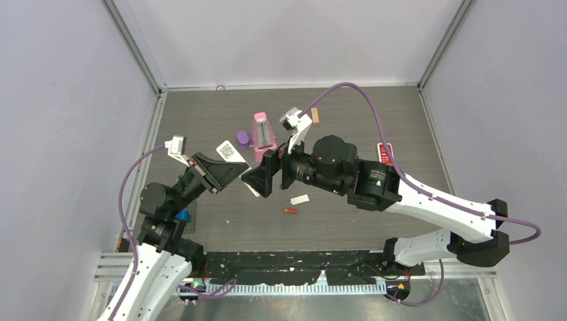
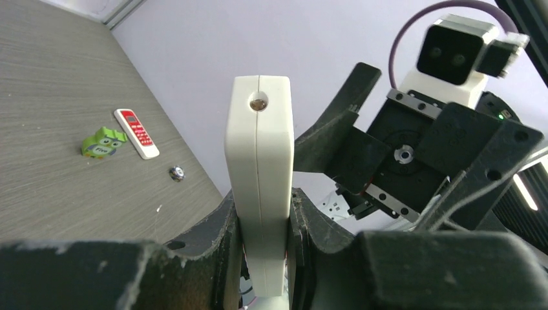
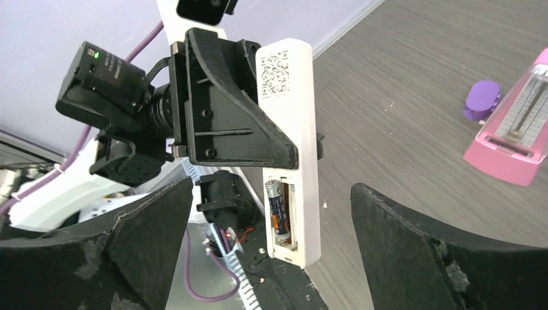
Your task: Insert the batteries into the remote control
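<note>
My left gripper [image 1: 226, 170] [image 2: 262, 216] is shut on a white remote control [image 2: 258, 148] [image 3: 289, 123] and holds it above the table. The remote's back faces the right wrist camera, and its battery compartment is uncovered. One dark battery [image 3: 278, 210] with an orange band sits in the compartment's left slot. My right gripper [image 1: 262, 177] [image 3: 271, 188] stands wide open facing that compartment, with one finger on each side of the remote's end and clear of it. A red-orange battery [image 1: 290, 211] lies on the table below the grippers, next to a small white flat piece [image 1: 299, 199].
A pink metronome-like box [image 1: 263, 136] [image 3: 510, 139] and a purple object [image 1: 243, 138] [image 3: 481, 100] stand behind the grippers. A red-and-white remote [image 1: 385, 154] [image 2: 136, 132] lies at the right, near a green owl figure [image 2: 102, 143]. A small tan piece [image 1: 315, 116] lies at the back.
</note>
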Robot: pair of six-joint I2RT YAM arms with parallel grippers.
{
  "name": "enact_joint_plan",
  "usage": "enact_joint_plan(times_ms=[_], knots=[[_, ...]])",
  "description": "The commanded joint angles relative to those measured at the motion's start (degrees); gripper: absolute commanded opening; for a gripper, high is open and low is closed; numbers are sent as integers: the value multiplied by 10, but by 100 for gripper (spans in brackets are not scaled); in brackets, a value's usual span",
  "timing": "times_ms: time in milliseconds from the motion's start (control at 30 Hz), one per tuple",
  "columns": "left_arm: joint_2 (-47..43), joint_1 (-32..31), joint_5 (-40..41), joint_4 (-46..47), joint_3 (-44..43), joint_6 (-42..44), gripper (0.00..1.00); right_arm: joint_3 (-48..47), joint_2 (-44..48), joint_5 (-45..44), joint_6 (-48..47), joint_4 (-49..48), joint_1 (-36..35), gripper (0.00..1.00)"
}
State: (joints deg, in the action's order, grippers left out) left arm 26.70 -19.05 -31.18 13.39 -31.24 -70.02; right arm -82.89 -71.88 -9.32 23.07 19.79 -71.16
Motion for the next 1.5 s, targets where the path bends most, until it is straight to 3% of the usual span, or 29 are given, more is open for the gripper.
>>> enact_joint_plan(times_ms=[0, 200, 467, 1100, 1233, 1467], knots=[[-7, 1, -20, 62, -4, 16, 0, -16, 1, 28, 95, 21, 26, 96], [-6, 1, -29, 76, -10, 17, 0, 50, 9, 157, 181, -55, 78, 99], [-4, 1, -29, 74, -17, 16, 0, 70, -4, 190, 211, -85, 89, 92], [0, 1, -18, 69, -28, 12, 0, 107, -18, 225, 240, -121, 112, 57], [-4, 1, 16, 21, -44, -41, 0, 115, -15, 229, 232, -129, 113, 50], [-13, 1, 41, 48, -33, -103, 0, 118, -14, 236, 226, -143, 113, 42]])
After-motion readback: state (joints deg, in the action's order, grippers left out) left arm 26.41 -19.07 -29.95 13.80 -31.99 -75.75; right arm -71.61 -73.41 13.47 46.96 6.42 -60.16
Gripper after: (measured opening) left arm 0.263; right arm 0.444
